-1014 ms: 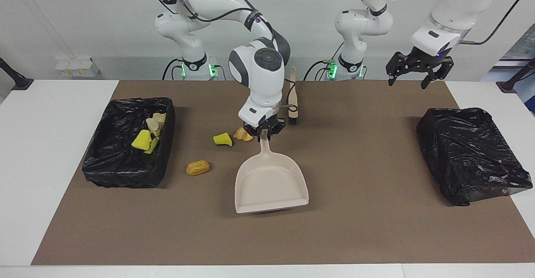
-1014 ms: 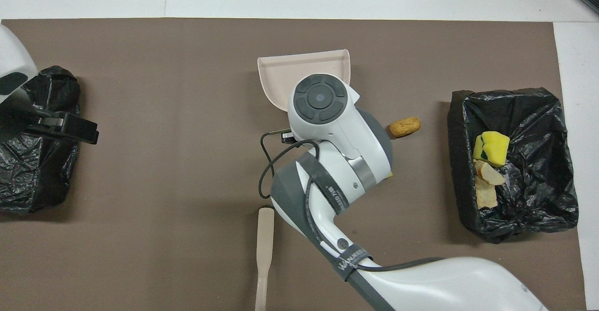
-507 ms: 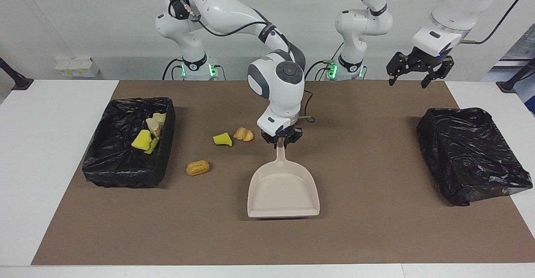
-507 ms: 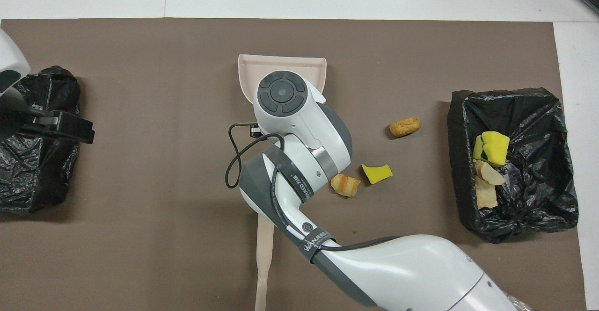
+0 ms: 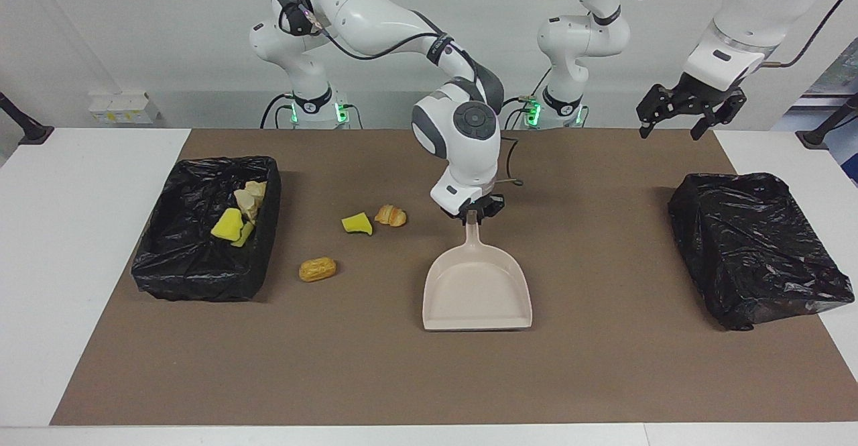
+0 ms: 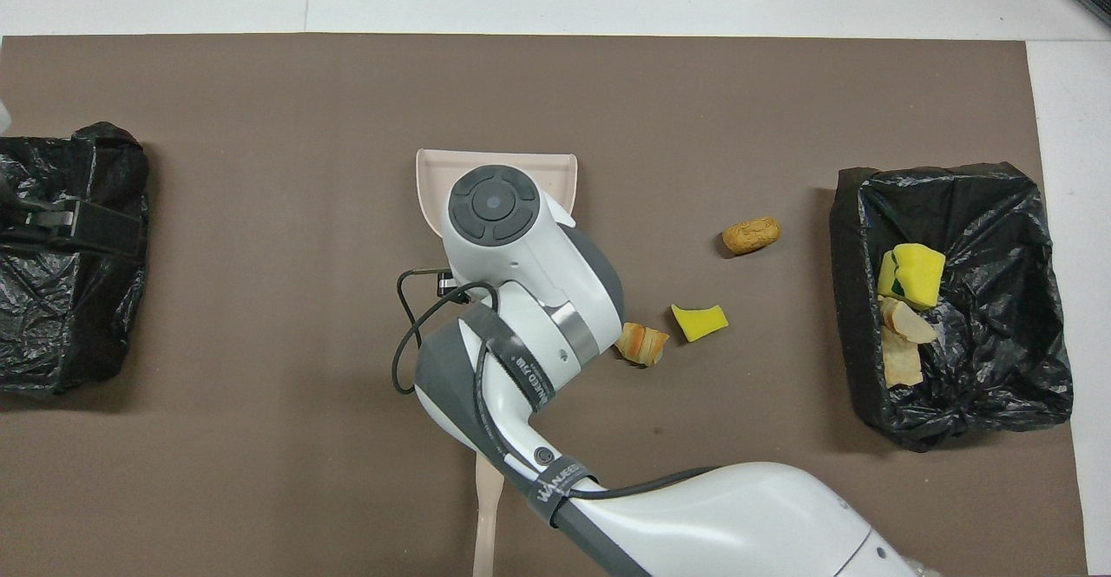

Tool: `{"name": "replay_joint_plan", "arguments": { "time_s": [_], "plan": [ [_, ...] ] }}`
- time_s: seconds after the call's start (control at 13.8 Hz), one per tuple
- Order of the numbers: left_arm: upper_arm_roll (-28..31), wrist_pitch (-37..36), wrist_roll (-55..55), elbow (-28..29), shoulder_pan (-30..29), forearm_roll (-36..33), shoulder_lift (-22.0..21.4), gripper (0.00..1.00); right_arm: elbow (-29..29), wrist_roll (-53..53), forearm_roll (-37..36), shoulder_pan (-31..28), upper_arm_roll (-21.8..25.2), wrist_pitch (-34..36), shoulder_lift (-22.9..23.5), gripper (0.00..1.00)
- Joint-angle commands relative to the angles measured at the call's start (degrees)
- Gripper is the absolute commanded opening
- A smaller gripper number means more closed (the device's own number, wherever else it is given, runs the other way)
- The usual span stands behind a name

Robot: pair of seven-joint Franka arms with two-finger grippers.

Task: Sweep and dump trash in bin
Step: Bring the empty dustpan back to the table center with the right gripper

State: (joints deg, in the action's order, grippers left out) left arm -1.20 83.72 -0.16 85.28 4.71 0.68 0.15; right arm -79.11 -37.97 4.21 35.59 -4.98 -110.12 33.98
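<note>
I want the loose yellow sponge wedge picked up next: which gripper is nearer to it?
Right. The right gripper, holding the beige dustpan, is near the yellow sponge wedge; the left gripper hangs near the lined bin.

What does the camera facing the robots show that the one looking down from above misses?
Only the facing view shows the right gripper shut on the dustpan handle, and the open left gripper waiting in the air above the table's edge. Only the overhead view shows the brush handle beside the right arm. Both show three loose trash pieces on the mat and more in the bin at the right arm's end.
</note>
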Motion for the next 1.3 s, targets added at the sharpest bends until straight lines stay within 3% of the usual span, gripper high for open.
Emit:
{"name": "replay_joint_plan", "arguments": {
  "time_s": [0.0, 0.07, 0.14, 0.36, 0.58, 0.8, 1.01, 1.23],
  "plan": [
    [-0.21, -0.49, -0.45, 0.06, -0.32, -0.68, -0.59, 1.0, -3.95, -2.46, 0.02, 1.85, -0.12, -1.06, -1.38, 0.0],
    [-0.21, -0.49, -0.45, 0.06, -0.32, -0.68, -0.59, 1.0, -3.95, -2.46, 0.1, 1.85, -0.12, -0.71, -1.37, 0.11],
    [-0.21, -0.49, -0.45, 0.06, -0.32, -0.68, -0.59, 1.0, -3.95, -2.72, 0.27, 1.59, -0.12, -0.79, -1.37, 0.99],
    [-0.21, -0.49, -0.45, -0.03, -0.32, -0.68, -0.59, 1.0, -4.04, -2.37, 1.85, -1.22, -0.21, 0.43, -4.26, 1.0],
    [-0.21, -0.49, -0.45, -0.03, -0.32, -0.68, -0.59, 1.0, -3.86, -0.97, 2.91, -3.24, -0.21, 9.28, -5.15, 1.0],
    [-0.21, -0.49, -0.45, 0.06, -0.32, -0.68, -0.59, 1.0, -6.3, -3.06, 3.09, -1.5, -0.21, 13.01, -8.83, 1.0],
    [-0.21, -0.32, -0.28, 0.06, -0.32, -0.6, -0.59, 1.0, -16.39, -7.55, 5.28, 2.18, -0.21, 8.46, -15.94, 1.0],
    [-1.7, -0.05, -0.63, -0.38, 0.82, -0.24, -1.2, 1.0, -32.81, -14.05, 6.25, 7.99, -0.3, -7.51, -23.94, 1.0]
  ]
}}
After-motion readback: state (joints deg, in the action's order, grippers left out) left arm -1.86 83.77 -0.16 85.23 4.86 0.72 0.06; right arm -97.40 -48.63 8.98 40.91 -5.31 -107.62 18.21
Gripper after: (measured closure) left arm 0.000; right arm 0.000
